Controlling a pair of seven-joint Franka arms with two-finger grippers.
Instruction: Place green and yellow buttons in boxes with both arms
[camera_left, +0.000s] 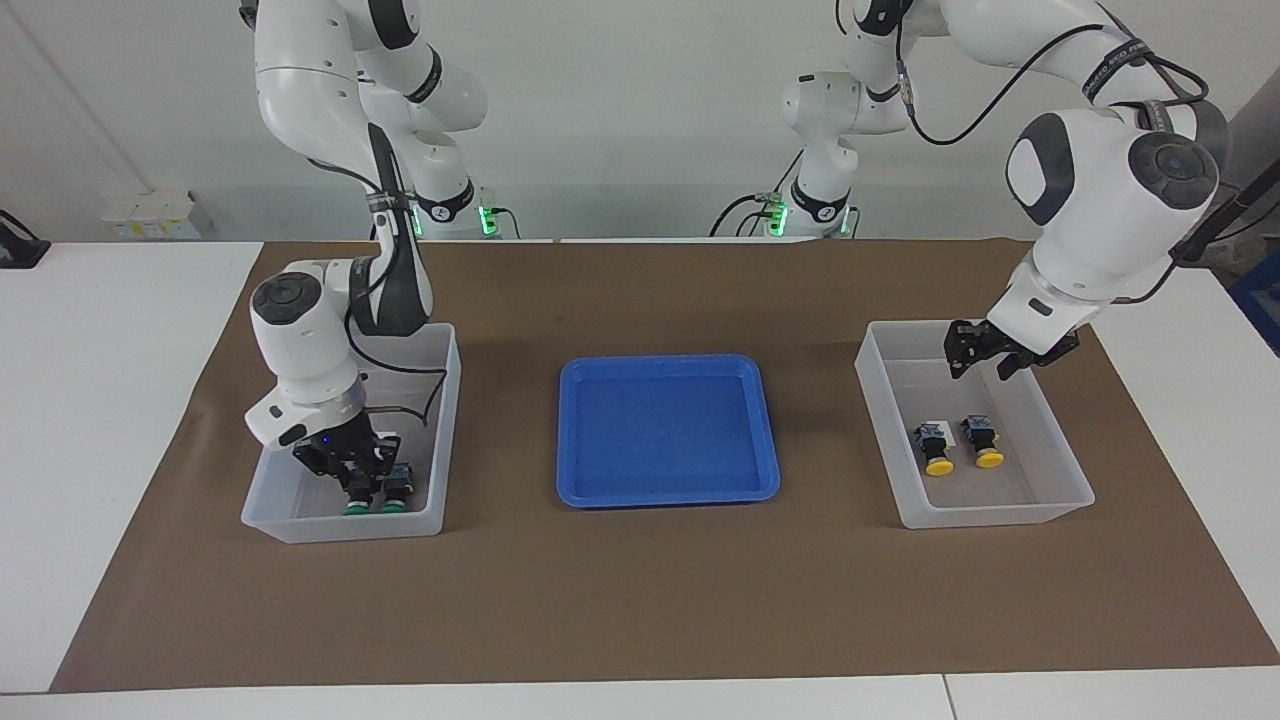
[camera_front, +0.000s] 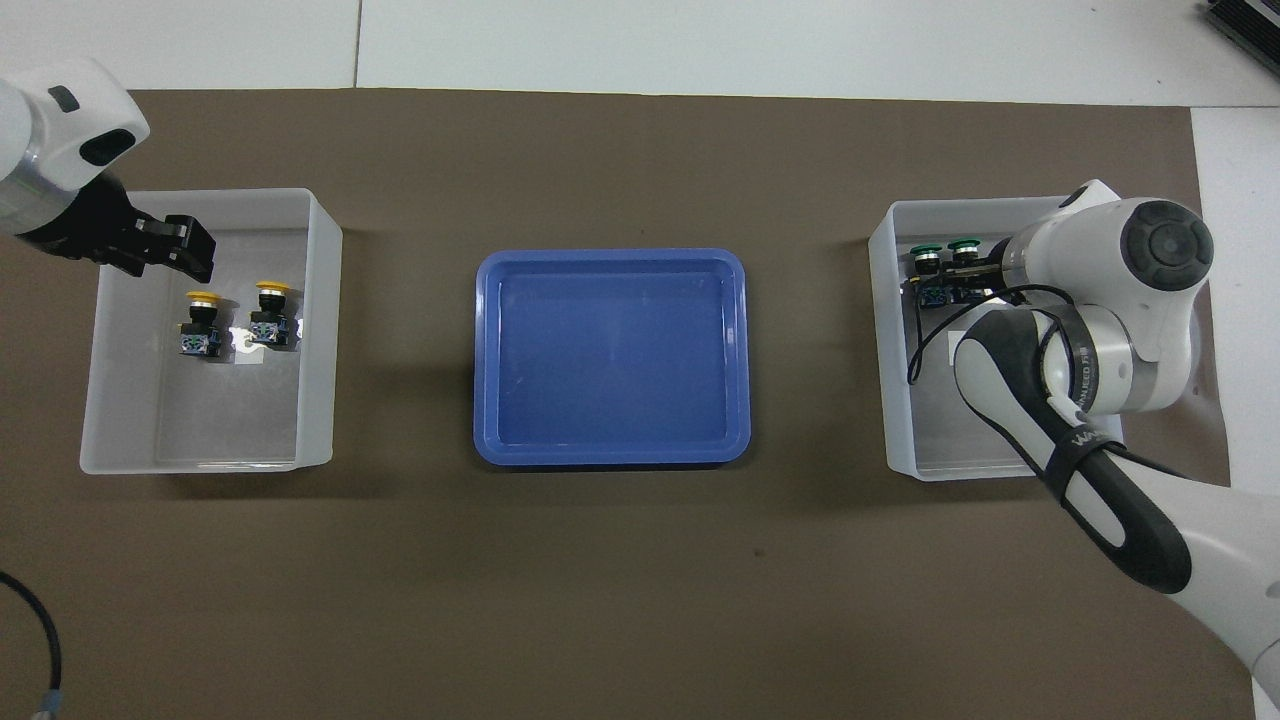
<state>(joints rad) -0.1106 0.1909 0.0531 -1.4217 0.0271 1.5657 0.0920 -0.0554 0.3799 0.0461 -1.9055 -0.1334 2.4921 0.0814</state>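
Note:
Two yellow buttons (camera_left: 937, 447) (camera_left: 983, 442) stand side by side in the box (camera_left: 985, 515) at the left arm's end, also seen from overhead as buttons (camera_front: 203, 320) (camera_front: 270, 312) in the box (camera_front: 315, 330). My left gripper (camera_left: 980, 368) (camera_front: 195, 250) hangs open and empty above that box. Two green buttons (camera_left: 353, 505) (camera_left: 395, 500) (camera_front: 925, 255) (camera_front: 965, 247) sit together on the floor of the box (camera_left: 340, 528) (camera_front: 880, 350) at the right arm's end. My right gripper (camera_left: 355, 480) (camera_front: 965, 275) is low inside this box, right on one green button.
A shallow blue tray (camera_left: 668, 492) (camera_front: 610, 455) with nothing in it lies mid-table between the two boxes, on a brown mat. A black cable loops from the right arm into its box.

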